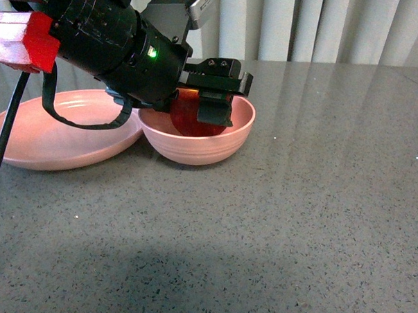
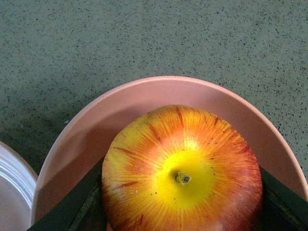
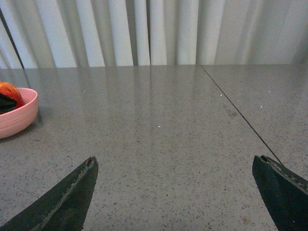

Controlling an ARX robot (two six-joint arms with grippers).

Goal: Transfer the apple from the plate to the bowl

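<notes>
My left pincer (image 1: 201,113) opens around apple (image 2: 180,168) low inside bowl (image 1: 195,150), centre-left of frame, likely for gentle release; right pincer (image 3: 175,192) spread wide, idle.

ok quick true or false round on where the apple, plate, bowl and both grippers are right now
1. The apple lies on the plate. False: the apple sits between the left gripper's fingers, down within the rim of the bowl.
2. The left gripper is closed on the apple. False: the left gripper is opening around it.
3. The right gripper is clamped shut. False: the right gripper has its jaws wide apart over the bare table.
4. The part of the plate that shows holds nothing. True.
5. In the front view the bowl stands left of the plate. False: it stands right of it, close beside it.
</notes>
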